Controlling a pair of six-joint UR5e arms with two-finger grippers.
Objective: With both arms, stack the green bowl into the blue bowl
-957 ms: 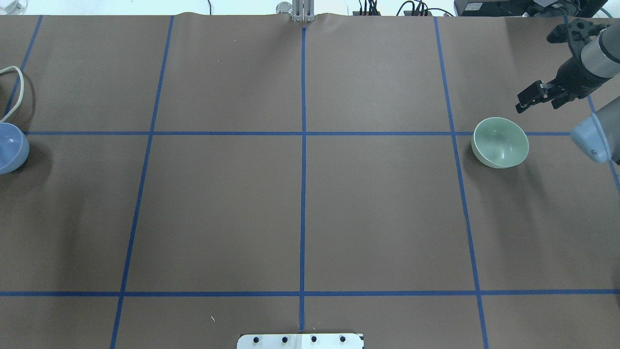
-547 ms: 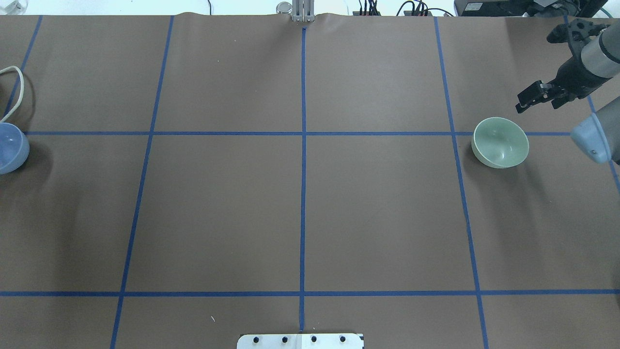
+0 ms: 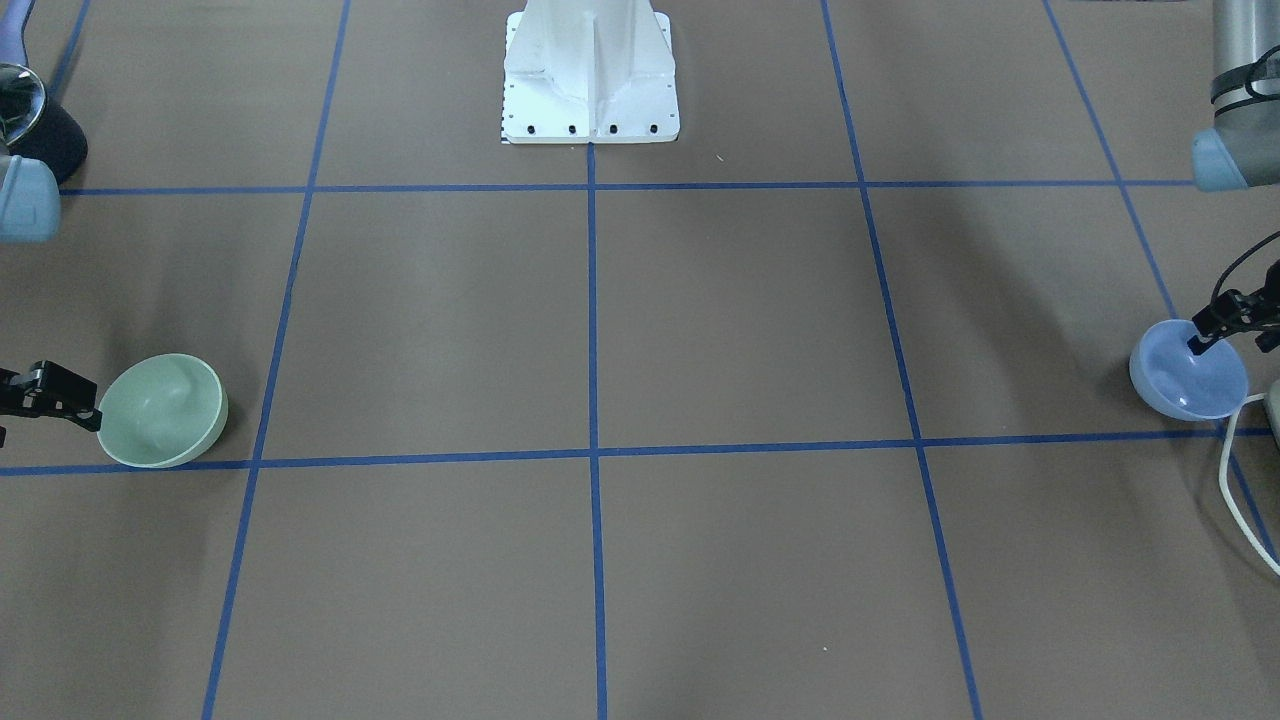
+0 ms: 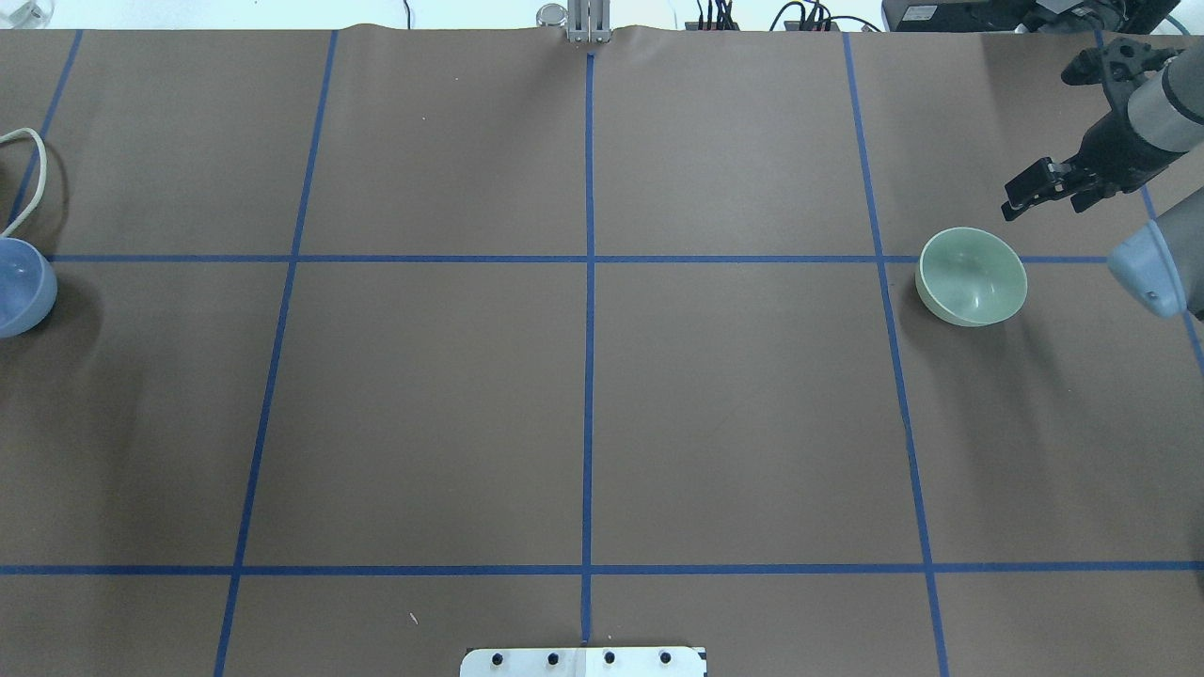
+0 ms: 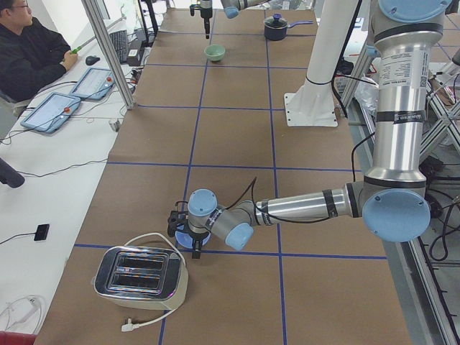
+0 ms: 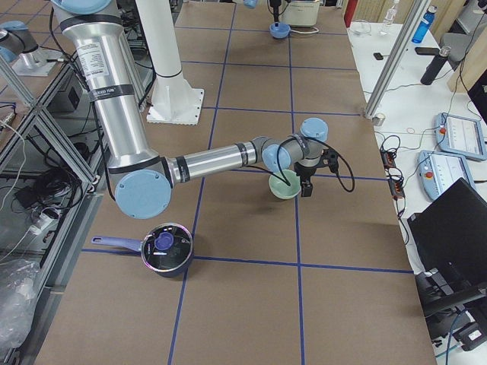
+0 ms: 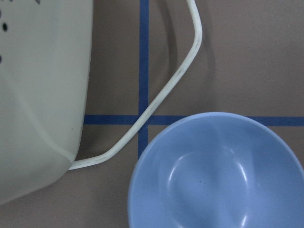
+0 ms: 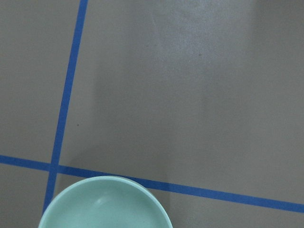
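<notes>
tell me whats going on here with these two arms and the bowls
The robot has one gripper at each bowl, at opposite ends of the table. The right gripper is by the green bowl, clear of its rim, and the left gripper is at the rim of the blue bowl, next to a toaster. Both bowls rest on the table, far apart, so nothing is stacked yet. Neither gripper has closed on a rim.

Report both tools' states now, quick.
Left tool: at the rim of the blue bowl; open.
Right tool: open, by the green bowl, holding nothing.
</notes>
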